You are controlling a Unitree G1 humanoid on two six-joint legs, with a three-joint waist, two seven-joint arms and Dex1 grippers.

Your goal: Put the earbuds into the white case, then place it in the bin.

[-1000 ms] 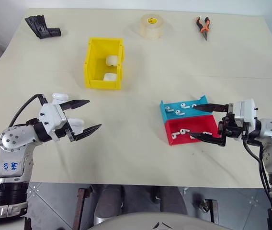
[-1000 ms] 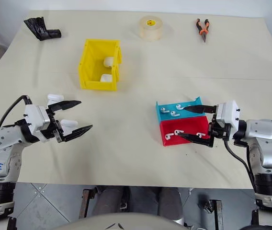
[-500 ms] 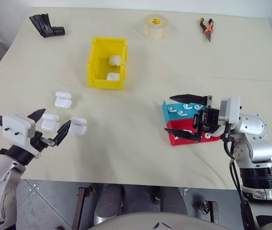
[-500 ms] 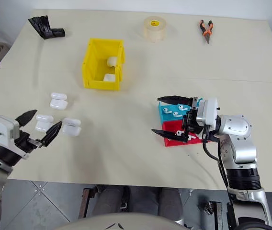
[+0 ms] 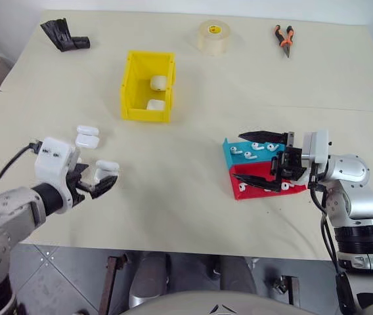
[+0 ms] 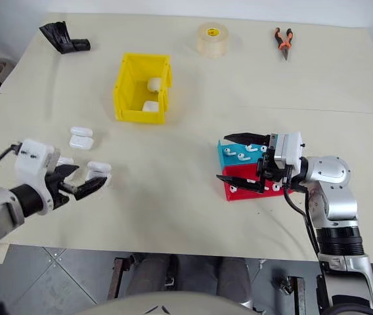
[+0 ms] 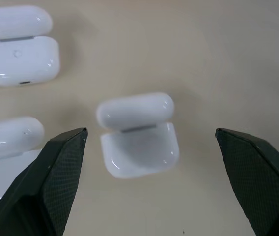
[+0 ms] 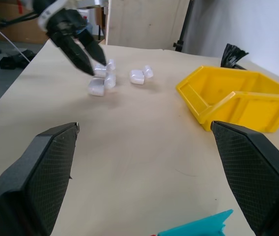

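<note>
The yellow bin (image 5: 146,96), a tall-walled glossy plastic box, stands well beyond both grippers and already holds two white cases (image 5: 156,83), one behind the other against its right wall. Between the spread black fingers of the right gripper (image 5: 260,159) sit two shallow trays pressed side by side: the blue tray (image 5: 229,149) under the farther finger and the red tray (image 5: 259,191) under the nearer one, each carrying a few tiny white earbuds (image 5: 249,155) with short stems (how many exactly is hard to count). That gripper is wide open, holds nothing, and points across the table toward the other arm. The left gripper (image 6: 75,182) is also wide open and empty, its textured black fingers (image 7: 51,182) standing either side of the white case (image 7: 137,135), which lies on the table just past the fingertips with its rounded lid hinged open. A second open case (image 7: 19,51) lies farther out beyond the left finger, and a third (image 7: 4,147) is partly hidden behind that finger. All the cases are smooth, glossy and pebble-shaped against the matte cream table (image 5: 193,210).
</note>
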